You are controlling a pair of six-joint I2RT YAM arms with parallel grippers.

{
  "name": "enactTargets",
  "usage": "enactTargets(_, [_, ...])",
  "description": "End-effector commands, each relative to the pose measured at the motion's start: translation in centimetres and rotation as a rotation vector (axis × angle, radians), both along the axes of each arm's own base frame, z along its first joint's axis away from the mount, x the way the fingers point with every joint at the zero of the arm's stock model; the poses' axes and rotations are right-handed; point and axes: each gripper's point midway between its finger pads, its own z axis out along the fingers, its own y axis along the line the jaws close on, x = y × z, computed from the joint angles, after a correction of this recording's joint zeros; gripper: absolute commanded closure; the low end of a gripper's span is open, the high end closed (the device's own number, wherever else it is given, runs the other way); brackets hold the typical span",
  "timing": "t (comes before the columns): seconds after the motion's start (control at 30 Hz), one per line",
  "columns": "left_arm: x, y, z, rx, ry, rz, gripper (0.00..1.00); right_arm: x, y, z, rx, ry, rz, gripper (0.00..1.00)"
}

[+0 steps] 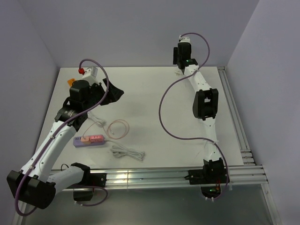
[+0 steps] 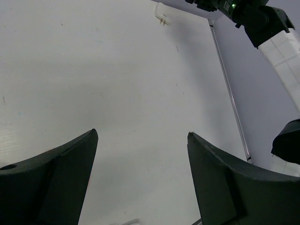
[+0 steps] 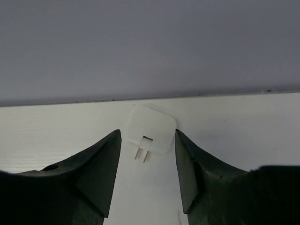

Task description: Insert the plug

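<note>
Left gripper (image 2: 142, 133): fingers spread wide, nothing between them, over bare tabletop (image 1: 145, 93) near the far-left corner. Plug (image 1: 93, 138): the white adapter at the far edge, right of the middle; a pink cord (image 1: 117, 127) is looped just beside the lilac power strip. Right gripper (image 3: 147, 135): spread at the far edge, fingers flanking the white adapter (image 3: 147, 123).

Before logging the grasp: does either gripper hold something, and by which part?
Left gripper holds nothing. Right gripper flanks the sides of the white adapter; grip cannot be told.
</note>
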Motion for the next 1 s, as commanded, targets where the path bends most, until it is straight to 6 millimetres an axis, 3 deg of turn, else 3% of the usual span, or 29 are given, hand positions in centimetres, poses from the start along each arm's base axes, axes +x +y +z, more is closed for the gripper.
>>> enactTargets(0.0, [0.7,0.1,3.8,-0.014,-0.121,0.018,0.18,0.8,-1.2,-1.5,-0.274,-0.007,0.063,0.46])
enactTargets(0.03, [0.5,0.2,3.6,-0.010,-0.123,0.018,0.18,0.9,-1.3,-1.7,-0.308,-0.012,0.059,0.54])
enactTargets(0.1, [0.5,0.3,3.4,-0.006,-0.130,0.024,0.18,1.0,-2.0,-2.5,-0.392,0.004,0.054,0.59])
enactTargets(0.2, [0.2,0.3,2.3,-0.004,-0.109,0.019,0.18,1.4,-2.5,-2.1,-0.447,-0.027,0.038,0.74])
enactTargets(0.3, [0.1,-0.2,1.6,-0.002,-0.095,0.009,0.19,2.0,-3.1,-1.4,-0.463,-0.075,0.000,1.00])
enactTargets(0.43, [-0.3,-0.8,1.0,0.017,-0.080,-0.010,0.19,2.9,-3.2,-0.9,-0.515,-0.109,0.008,1.00])
enactTargets(0.5, [-0.3,-0.7,0.9,0.029,-0.077,-0.007,0.19,3.1,-3.2,-1.9,-0.554,-0.091,0.032,1.00])
enactTargets(0.7, [-0.6,-0.9,0.4,0.046,-0.057,-0.018,0.19,3.8,-0.8,-2.9,-0.620,-0.091,0.208,1.00])
enactTargets(0.97, [-0.7,-1.4,-0.5,0.074,-0.037,-0.035,0.19,3.7,-1.3,-6.6,-0.790,-0.014,0.313,1.00])
